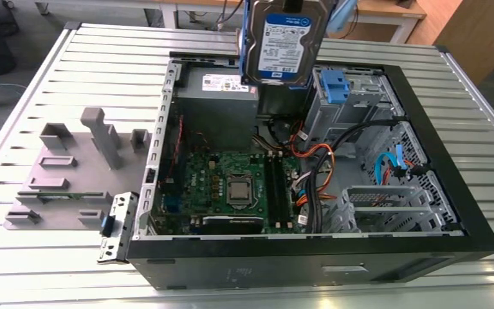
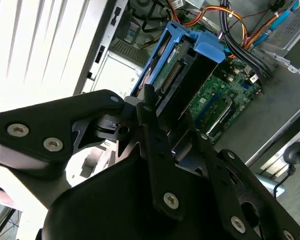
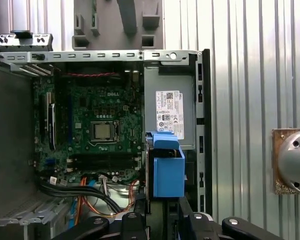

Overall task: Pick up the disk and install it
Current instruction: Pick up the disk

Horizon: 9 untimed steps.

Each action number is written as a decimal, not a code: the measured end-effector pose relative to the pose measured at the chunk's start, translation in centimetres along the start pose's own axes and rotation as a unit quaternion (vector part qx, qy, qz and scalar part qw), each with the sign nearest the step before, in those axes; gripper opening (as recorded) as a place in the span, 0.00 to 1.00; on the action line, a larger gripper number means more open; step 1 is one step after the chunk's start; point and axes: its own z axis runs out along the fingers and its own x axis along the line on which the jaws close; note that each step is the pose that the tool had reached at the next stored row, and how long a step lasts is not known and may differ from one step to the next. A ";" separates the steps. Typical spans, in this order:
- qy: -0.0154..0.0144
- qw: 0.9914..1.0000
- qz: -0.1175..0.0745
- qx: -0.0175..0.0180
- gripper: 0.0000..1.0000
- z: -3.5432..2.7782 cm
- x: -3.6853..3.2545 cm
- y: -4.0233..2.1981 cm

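Gripping the disk [image 1: 282,40] with the pincer [image 2: 140,107], clamped on one end of it in the second wrist view. Holding it upright in the air over the open computer case [image 1: 316,273], label turned toward the exterior view, blue carrier rails along its edges. Hanging above the grey power-supply box [image 1: 217,96] and near the blue bracket [image 1: 333,85] in the drive cage. Noting, on the slatted desk [image 1: 487,96], a grey fixture [image 1: 84,154] at the exterior view's left of the case.
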 end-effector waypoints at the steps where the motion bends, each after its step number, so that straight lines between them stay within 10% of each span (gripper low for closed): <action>1: 0.000 1.000 0.000 0.000 0.35 0.00 0.20 -0.01; 9: 0.000 1.000 0.000 0.000 0.35 -0.04 1.86 -0.08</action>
